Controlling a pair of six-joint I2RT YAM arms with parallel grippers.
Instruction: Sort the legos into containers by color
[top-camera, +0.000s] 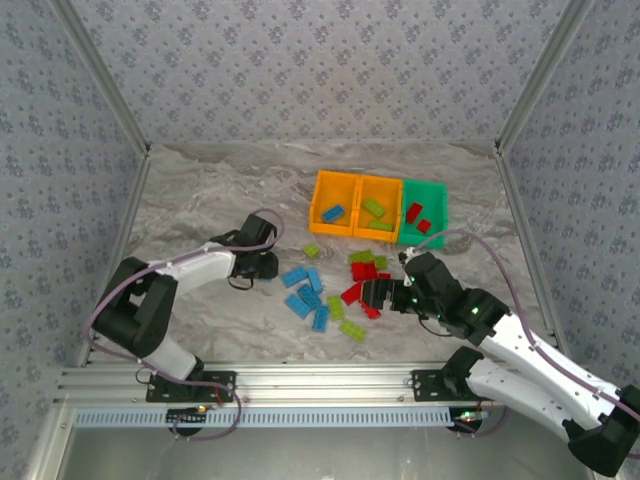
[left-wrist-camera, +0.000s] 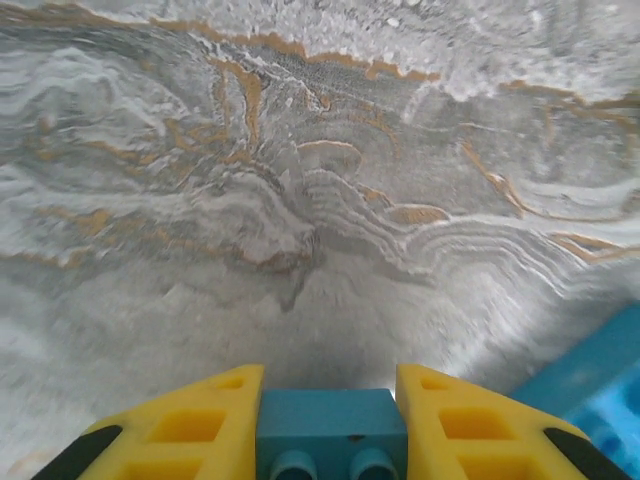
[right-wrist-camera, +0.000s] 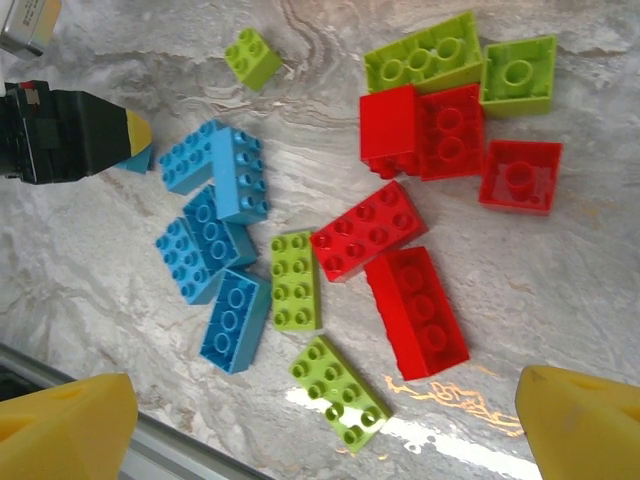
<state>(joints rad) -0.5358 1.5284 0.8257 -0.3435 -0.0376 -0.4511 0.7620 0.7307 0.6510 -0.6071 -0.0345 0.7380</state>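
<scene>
Here, left hand (left-wrist-camera: 330, 395) clamped on a blue brick (left-wrist-camera: 330, 432), right hand (right-wrist-camera: 325, 395) agape, we should lift high toward the leftmost orange bin (top-camera: 317, 200).

3 bins in a row, far side of table (top-camera: 200, 190), walls touching. L orange bin (top-camera: 337, 177) has 1 blue lego (top-camera: 332, 212), mid orange bin (top-camera: 380, 180) has 2 lime legos (top-camera: 374, 208), green bin (top-camera: 425, 184) has 2 red legos (top-camera: 414, 211). Loose ones lie nearer, studs up on about half: blue cluster (right-wrist-camera: 215, 240) on L, red cluster (right-wrist-camera: 400, 230) on R, lime bricks (right-wrist-camera: 296, 280) scattered btwn & around. 1 blue brick (left-wrist-camera: 330, 435) sits pinched in left claw (left-wrist-camera: 330, 400).
</scene>
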